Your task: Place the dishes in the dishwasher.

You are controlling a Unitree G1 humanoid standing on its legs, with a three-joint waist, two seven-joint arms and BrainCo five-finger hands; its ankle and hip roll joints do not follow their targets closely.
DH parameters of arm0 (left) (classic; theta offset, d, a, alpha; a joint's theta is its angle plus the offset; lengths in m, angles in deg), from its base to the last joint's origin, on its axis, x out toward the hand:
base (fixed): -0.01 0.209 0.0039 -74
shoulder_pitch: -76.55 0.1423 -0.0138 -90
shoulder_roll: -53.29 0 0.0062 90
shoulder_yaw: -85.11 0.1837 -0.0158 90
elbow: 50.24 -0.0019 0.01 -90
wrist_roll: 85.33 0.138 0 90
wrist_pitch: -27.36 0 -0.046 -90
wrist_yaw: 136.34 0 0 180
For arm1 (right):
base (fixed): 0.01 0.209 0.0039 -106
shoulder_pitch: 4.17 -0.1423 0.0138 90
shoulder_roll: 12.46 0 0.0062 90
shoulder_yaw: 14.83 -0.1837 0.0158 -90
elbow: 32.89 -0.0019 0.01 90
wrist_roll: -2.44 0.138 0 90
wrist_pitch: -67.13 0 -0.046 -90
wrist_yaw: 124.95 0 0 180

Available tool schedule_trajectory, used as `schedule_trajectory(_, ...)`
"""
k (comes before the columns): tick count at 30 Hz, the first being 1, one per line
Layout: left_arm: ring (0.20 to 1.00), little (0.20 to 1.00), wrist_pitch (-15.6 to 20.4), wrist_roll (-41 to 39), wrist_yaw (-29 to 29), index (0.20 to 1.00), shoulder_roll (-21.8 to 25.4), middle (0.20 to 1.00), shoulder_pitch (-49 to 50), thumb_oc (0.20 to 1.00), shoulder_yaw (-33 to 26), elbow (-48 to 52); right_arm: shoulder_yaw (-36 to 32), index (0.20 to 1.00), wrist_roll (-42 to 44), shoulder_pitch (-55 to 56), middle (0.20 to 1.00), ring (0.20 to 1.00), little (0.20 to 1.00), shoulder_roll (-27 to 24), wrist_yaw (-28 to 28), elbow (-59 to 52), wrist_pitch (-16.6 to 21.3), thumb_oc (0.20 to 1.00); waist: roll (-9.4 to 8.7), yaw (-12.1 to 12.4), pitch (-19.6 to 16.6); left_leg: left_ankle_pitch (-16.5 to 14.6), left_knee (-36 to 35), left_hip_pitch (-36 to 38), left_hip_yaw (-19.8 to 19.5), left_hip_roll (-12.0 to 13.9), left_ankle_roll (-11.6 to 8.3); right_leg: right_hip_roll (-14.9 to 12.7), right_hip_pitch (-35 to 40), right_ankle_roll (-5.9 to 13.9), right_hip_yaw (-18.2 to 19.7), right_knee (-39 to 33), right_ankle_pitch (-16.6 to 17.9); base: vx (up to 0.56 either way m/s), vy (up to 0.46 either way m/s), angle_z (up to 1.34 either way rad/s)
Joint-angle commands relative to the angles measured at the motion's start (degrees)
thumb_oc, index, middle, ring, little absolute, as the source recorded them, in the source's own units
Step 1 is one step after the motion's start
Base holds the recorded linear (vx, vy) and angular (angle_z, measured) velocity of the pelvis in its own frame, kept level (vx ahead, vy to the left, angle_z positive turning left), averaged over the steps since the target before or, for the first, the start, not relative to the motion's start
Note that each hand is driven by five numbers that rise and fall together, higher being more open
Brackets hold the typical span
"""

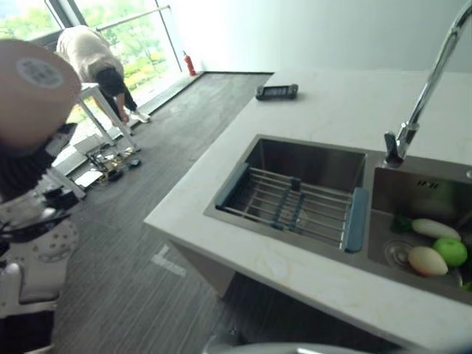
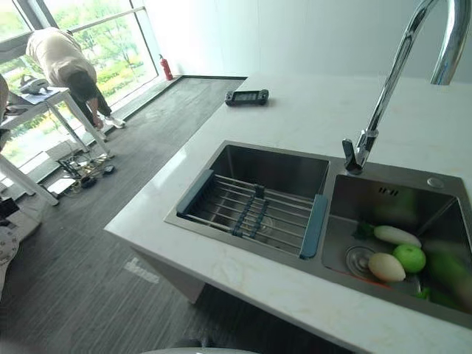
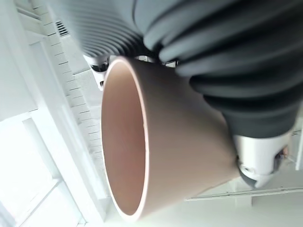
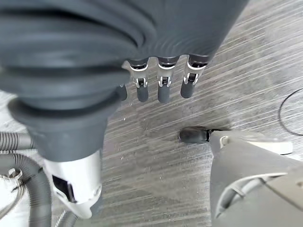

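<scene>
A brownish-pink cup [image 1: 35,82] is held up high at the far left, its base with a round sticker turned toward me. My left hand [image 3: 246,94] is shut on it, with the thumb [image 3: 259,158] pressed on the cup's [image 3: 161,142] side wall and the open mouth facing partly toward the wrist camera. The right hand [image 4: 161,87] hangs over the grey plank floor, fingers straight and holding nothing.
A white counter [image 2: 317,110] carries a double steel sink [image 2: 243,166] with a wire rack [image 2: 247,206] in its left basin, vegetables and a green apple [image 2: 410,257] in the right one, and a tall faucet [image 2: 383,96]. A black device [image 2: 247,96] lies farther back. A person [image 2: 63,63] bends beside a white table [image 2: 44,99] by the windows.
</scene>
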Motion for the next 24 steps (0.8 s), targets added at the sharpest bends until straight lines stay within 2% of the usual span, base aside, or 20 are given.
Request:
schedule_trajectory(1,0.2,0.2,1.2,-6.2,4.9,0.2,3.3,0.2,-2.9,0.2,-1.2,-2.2,-1.1,1.0,-3.6,-4.2,1.0,1.0,1.0,1.6,-1.2,1.4,1.6,1.0,1.37,-2.3,2.3,0.7,-8.2,6.9,-0.9,3.5,-2.05,2.3,-1.4,4.24,11.4,-0.8,-3.1,-0.55,0.652,1.05)
schedule_trajectory(2,0.2,0.2,2.0,-5.3,7.2,0.2,2.7,0.2,-3.8,0.2,0.4,-0.8,-1.5,1.0,-3.2,-4.3,1.0,1.0,1.0,1.0,-1.4,1.2,2.7,1.0,1.64,-2.9,2.4,0.4,-11.6,9.1,1.2,4.2,-2.27,0.3,-1.8,5.71,10.3,-0.6,-1.3,-0.51,0.606,1.43)
schedule_trajectory(3,0.2,0.2,2.1,-5.4,8.1,0.2,2.6,0.2,-4.2,0.2,0.9,-0.1,-1.4,1.0,-2.6,-4.5,1.0,1.0,1.0,1.0,-1.1,1.1,3.0,1.0,1.54,-3.1,2.4,-1.7,-14.0,10.2,1.9,3.2,-1.98,-1.1,-2.2,6.88,9.9,-0.5,-0.1,-0.6,0.733,1.99)
schedule_trajectory(4,0.2,0.2,2.4,-6.0,10.5,0.2,3.5,0.2,-5.1,0.2,2.1,1.0,-1.6,1.0,-2.0,-5.3,1.0,1.0,1.0,1.8,0.3,0.4,3.5,1.0,0.94,-2.9,2.5,-4.7,-18.8,12.5,2.7,0.4,-0.98,-4.5,-3.0,10.17,9.3,-0.4,3.2,-0.58,0.618,2.37)
schedule_trajectory(5,0.2,0.2,2.0,-6.5,13.9,0.2,4.2,0.2,-6.0,0.2,3.3,2.3,-1.3,1.0,-3.7,-6.1,1.0,1.0,1.0,3.0,3.2,-1.3,2.8,1.0,0.48,-1.1,2.7,-5.4,-19.8,11.6,1.5,-1.6,-0.17,-6.0,-2.9,10.51,8.1,-0.7,5.3,-0.66,0.666,2.41)
schedule_trajectory(6,0.2,0.2,3.3,-7.7,16.8,0.2,5.0,0.2,-7.8,0.2,5.5,2.9,-0.9,1.0,-6.1,-6.3,1.0,1.0,1.0,3.9,3.7,-2.9,0.6,1.0,-0.13,-0.8,3.1,-6.8,-20.6,11.5,-0.8,-3.6,1.3,-7.4,-4.0,10.51,9.4,-0.3,6.8,-0.53,0.543,1.36)
schedule_trajectory(7,0.2,0.2,6.2,-7.3,17.5,0.2,5.3,0.2,-11.9,0.2,11.2,3.2,-1.2,1.0,-4.4,-5.7,1.0,1.0,1.0,5.0,3.9,-2.9,-0.1,1.0,-0.29,-3.3,4.1,-7.3,-20.2,10.8,-6.8,-4.8,3.77,-5.2,-5.7,10.51,20.7,4.3,3.0,-0.3,0.363,1.13)
schedule_trajectory(8,0.2,0.2,6.9,-7.5,17.7,0.2,5.1,0.2,-14.0,0.2,13.4,3.0,-1.1,1.0,-2.2,-5.4,1.0,1.0,1.0,5.0,3.6,-2.4,0.1,1.0,-0.38,-4.2,4.2,-6.7,-20.2,10.1,-8.8,-5.1,4.45,-3.0,-5.7,10.51,24.6,5.6,0.6,-0.14,0.274,2.4)
schedule_trajectory(10,0.2,0.2,5.2,-7.1,18.7,0.2,3.9,0.2,-18.9,0.2,17.6,2.4,-1.0,1.0,-0.5,-4.7,1.0,1.0,1.0,4.6,2.2,-1.8,0.2,1.0,-0.77,-5.6,4.1,-5.3,-19.7,8.6,-12.5,-6.0,5.28,0.1,-4.8,10.22,29.9,7.7,-3.4,-0.09,0.162,4.18)
schedule_trajectory(12,0.2,0.2,2.5,-5.8,19.3,0.2,2.7,0.2,-22.6,0.2,21.1,2.3,-0.2,1.0,-0.1,-4.6,1.0,1.0,1.0,4.3,1.2,-1.5,0.3,1.0,-1.24,-6.0,3.6,-4.3,-20.2,8.1,-15.3,-6.5,5.67,3.2,-3.4,8.45,33.1,8.4,-6.1,0.0,0.042,2.51)
schedule_trajectory(13,0.2,0.2,-1.0,-5.6,19.5,0.2,2.0,0.2,-26.2,0.2,23.6,1.8,2.3,1.0,-0.2,-4.9,1.0,1.0,1.0,4.1,0.6,-2.3,-1.1,1.0,-2.14,-5.9,2.9,-4.1,-20.1,7.9,-16.9,-6.8,5.29,4.3,-2.0,7.33,34.6,7.6,-7.2,0.06,-0.063,2.2)
schedule_trajectory(15,0.2,0.2,-2.2,-5.5,19.0,0.2,1.6,0.2,-26.5,0.2,23.6,1.6,3.7,1.0,-1.9,-5.8,1.0,1.0,1.0,4.0,0.4,-2.7,-2.6,1.0,-2.61,-5.1,2.4,-4.0,-20.3,8.1,-16.5,-6.4,4.72,4.0,-0.6,7.24,33.3,5.4,-6.6,0.05,-0.105,1.37)
schedule_trajectory(19,0.2,0.2,-4.0,-7.7,18.8,0.2,2.5,0.2,-24.0,0.2,20.8,3.3,7.8,1.0,-3.5,-7.8,1.0,1.0,1.0,4.3,-0.8,-2.8,-6.3,1.0,-2.56,-2.7,1.9,-3.4,-21.2,9.1,-15.6,-3.9,2.97,5.0,2.0,6.44,31.5,2.6,-7.1,0.1,-0.147,-0.25)
schedule_trajectory(23,0.2,0.2,-3.7,-8.1,19.4,0.2,2.0,0.2,-22.7,0.2,20.0,3.4,8.7,1.0,-0.7,-7.7,1.0,1.0,1.0,4.6,-3.2,-1.7,-5.7,1.0,-2.44,-2.1,2.1,-2.4,-21.1,8.9,-15.5,-1.9,1.76,6.3,2.7,5.38,30.6,3.1,-8.4,0.06,-0.123,0.22)
schedule_trajectory(24,0.2,0.2,-3.7,-7.9,20.0,0.2,1.7,0.2,-21.7,0.2,19.3,3.8,8.8,1.0,-0.9,-7.6,1.0,1.0,1.0,4.4,-4.7,-1.0,-6.2,1.0,-2.16,-1.9,2.3,-1.8,-21.1,8.6,-16.6,-1.1,1.29,7.5,2.8,4.57,30.7,3.7,-9.3,0.06,-0.091,0.62)
